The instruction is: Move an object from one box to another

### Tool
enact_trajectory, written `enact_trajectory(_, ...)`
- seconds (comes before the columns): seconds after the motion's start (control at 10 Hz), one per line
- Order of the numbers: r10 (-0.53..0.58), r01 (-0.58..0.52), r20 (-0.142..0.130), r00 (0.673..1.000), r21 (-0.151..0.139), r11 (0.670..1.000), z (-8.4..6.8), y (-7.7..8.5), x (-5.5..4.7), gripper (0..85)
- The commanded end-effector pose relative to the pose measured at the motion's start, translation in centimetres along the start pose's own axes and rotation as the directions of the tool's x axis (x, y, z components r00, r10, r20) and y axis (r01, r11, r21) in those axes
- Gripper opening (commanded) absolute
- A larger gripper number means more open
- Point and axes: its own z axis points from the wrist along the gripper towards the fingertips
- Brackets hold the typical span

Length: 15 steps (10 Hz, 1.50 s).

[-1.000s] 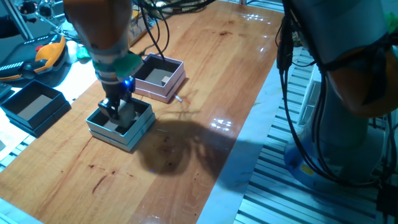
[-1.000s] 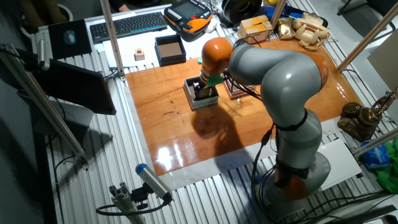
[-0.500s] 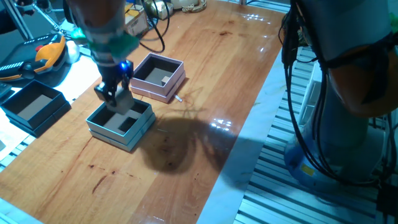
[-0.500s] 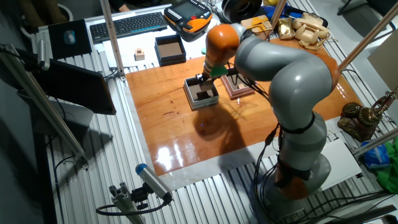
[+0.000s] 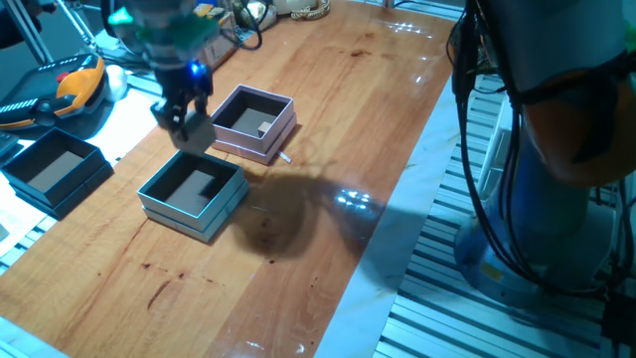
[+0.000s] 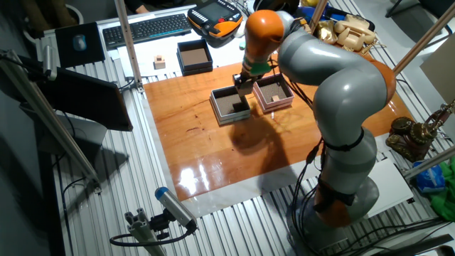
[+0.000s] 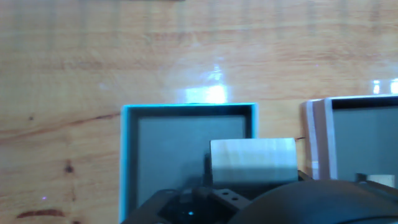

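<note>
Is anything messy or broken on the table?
Nothing looks spilled or broken. The teal box and pink box sit flat on the wooden table. One tiny pale thing lies loose beside the pink box; too small to identify.

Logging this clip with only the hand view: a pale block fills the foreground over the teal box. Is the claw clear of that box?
Observer: Yes. One fixed view shows the claw, shut on the pale block, in the air above the teal box, near its side facing the pink box.
Operator: Is the pink box already occupied?
Observer: A small pale cube lies inside it.
Operator: Any other box around?
Observer: A black box sits off the wooden tabletop, beyond the teal one.
</note>
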Motion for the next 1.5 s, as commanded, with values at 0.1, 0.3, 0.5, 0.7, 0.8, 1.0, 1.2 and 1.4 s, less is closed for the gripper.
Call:
enact_trajectory(0.1,0.006,-0.006,0.003,1.0,-0.017,1.0,0.1,-2.3,-0.3,0.0)
enact_trajectory(0.3,0.005,-0.005,0.005,1.0,-0.012,1.0,0.1,-3.9,-0.3,0.0)
enact_trajectory(0.5,0.014,-0.014,-0.015,1.0,-0.013,1.0,-0.2,-5.4,-0.5,0.0)
enact_trajectory(0.7,-0.008,0.007,-0.037,0.999,-0.011,1.0,-0.4,-6.7,-0.6,0.0)
enact_trajectory(0.8,-0.022,0.021,-0.05,0.999,-0.011,1.0,-0.6,-7.5,-0.7,0.0)
enact_trajectory(1.0,-0.025,0.025,-0.041,0.999,-0.005,1.0,-0.3,-8.7,-0.7,0.0)
enact_trajectory(1.2,-0.027,0.027,-0.023,0.999,-0.002,1.0,0.6,-9.8,-0.7,0.0)
enact_trajectory(1.4,-0.027,0.026,-0.015,1.0,-0.003,1.0,1.8,-10.8,-0.8,0.0)
